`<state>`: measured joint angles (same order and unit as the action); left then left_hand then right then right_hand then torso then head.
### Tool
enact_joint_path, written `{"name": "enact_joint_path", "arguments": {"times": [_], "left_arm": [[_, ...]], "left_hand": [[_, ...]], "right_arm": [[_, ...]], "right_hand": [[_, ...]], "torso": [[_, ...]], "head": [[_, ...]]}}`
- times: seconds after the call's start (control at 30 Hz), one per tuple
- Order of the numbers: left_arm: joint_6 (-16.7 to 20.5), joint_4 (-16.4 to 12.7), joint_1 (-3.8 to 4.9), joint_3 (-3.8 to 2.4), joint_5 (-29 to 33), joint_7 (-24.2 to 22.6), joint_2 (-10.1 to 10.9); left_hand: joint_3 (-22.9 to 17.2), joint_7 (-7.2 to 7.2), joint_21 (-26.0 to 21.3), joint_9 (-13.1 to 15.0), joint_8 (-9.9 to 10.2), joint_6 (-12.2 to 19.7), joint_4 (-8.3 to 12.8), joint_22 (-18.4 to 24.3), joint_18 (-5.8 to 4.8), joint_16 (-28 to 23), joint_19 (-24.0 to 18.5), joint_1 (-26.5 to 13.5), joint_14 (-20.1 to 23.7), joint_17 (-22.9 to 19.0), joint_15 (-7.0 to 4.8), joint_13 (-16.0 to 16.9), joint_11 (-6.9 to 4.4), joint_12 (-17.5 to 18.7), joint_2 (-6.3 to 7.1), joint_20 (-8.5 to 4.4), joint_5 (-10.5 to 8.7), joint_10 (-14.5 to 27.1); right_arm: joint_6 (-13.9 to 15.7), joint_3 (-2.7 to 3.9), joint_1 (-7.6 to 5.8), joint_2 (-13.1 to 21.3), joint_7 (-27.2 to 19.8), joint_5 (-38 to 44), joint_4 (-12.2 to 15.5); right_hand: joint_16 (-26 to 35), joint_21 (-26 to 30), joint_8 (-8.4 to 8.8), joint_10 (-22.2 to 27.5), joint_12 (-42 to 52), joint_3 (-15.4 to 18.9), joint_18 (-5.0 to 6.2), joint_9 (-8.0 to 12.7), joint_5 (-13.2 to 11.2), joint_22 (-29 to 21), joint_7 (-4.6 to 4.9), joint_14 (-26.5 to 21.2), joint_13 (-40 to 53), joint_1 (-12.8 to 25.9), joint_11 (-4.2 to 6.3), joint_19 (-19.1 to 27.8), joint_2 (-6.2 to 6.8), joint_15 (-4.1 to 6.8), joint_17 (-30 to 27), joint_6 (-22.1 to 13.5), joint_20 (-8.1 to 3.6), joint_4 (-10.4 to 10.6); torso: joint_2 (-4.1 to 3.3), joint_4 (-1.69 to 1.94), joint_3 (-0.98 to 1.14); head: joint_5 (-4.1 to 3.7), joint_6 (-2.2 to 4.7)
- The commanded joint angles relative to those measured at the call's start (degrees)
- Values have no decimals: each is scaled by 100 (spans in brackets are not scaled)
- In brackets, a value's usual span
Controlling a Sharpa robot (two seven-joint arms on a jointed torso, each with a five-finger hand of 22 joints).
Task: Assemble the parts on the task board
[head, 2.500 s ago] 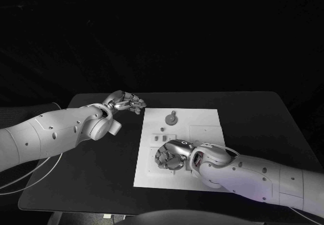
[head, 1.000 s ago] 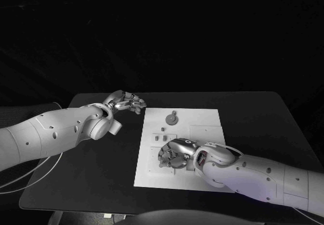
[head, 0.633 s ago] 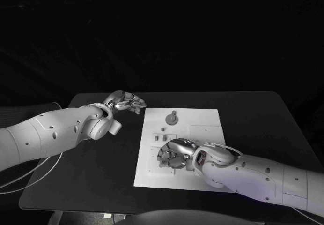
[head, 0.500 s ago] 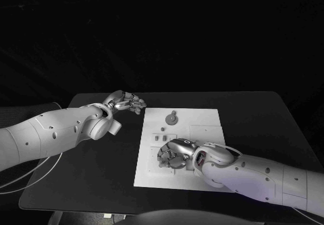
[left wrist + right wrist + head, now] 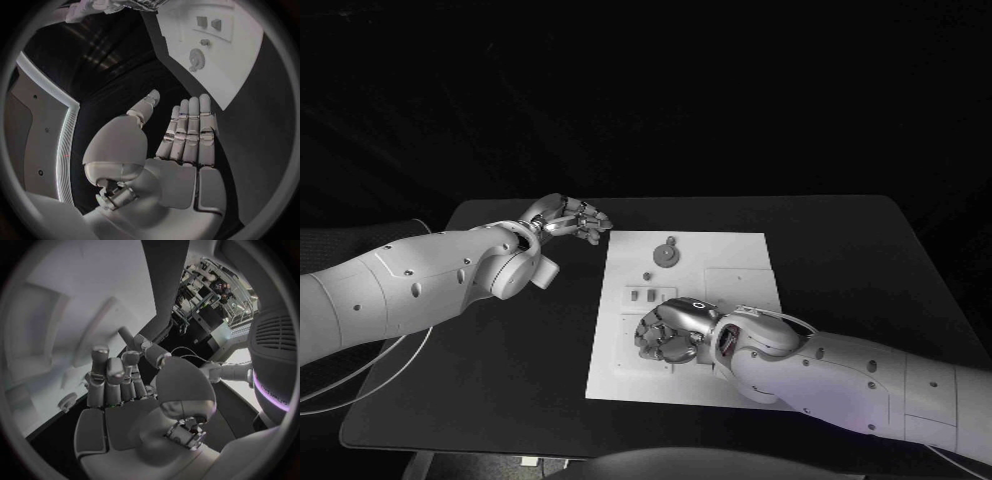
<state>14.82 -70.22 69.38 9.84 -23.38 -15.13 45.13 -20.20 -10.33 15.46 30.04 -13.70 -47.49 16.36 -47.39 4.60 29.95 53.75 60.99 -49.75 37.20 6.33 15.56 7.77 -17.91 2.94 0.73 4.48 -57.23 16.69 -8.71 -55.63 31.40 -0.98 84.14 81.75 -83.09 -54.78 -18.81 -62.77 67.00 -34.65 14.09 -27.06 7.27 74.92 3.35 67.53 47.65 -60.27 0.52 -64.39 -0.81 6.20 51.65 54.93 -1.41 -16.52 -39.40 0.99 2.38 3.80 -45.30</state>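
Note:
The white task board lies mid-table. On its far part sit a round grey part with a tab, a tiny part and two small square parts. My right hand hovers low over the board's near-left area, fingers curled down toward the surface; whatever lies under the fingertips is hidden. In the right wrist view the fingers bend over the board, with a small round part beside them. My left hand floats off the board's far-left corner, fingers loosely bent, palm bare.
Shallow recesses mark the board's right half. Black table stretches wide to the left and right of the board. In the left wrist view the board with the round part lies ahead of the hand.
My right hand has shifted slightly in place over the board's near-left area, with its fingers staying curled. The left hand and the parts have not moved.

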Motion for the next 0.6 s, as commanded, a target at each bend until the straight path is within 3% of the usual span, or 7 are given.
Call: {"name": "enact_joint_path", "arguments": {"times": [0.03,0.6], "left_arm": [[-88,-6,5,-5,-11,-23,-5],[-103,8,5,-5,-11,-20,-3]], "left_hand": [[35,-12,-40,-5,32,40,5,-5,76,-22,6,57,-7,10,41,-10,29,24,-5,28,-31,28],[36,-11,-43,-5,32,43,4,-5,75,-28,2,56,-3,15,44,-11,32,28,-9,30,-32,34]], "right_arm": [[16,-4,9,17,23,28,24],[169,0,11,1,-4,23,-2]], "right_hand": [[9,-32,-68,-19,-27,-33,91,-77,33,80,234,-2,10,4,17,-10,-57,28,5,269,-36,-9],[8,-33,-68,-20,-28,-35,91,-79,32,81,234,0,12,0,18,-12,-54,30,6,269,-39,-11]], "torso": [[1,2,-3],[-1,2,-1]], "head": [[-2,5],[-1,14]]}}
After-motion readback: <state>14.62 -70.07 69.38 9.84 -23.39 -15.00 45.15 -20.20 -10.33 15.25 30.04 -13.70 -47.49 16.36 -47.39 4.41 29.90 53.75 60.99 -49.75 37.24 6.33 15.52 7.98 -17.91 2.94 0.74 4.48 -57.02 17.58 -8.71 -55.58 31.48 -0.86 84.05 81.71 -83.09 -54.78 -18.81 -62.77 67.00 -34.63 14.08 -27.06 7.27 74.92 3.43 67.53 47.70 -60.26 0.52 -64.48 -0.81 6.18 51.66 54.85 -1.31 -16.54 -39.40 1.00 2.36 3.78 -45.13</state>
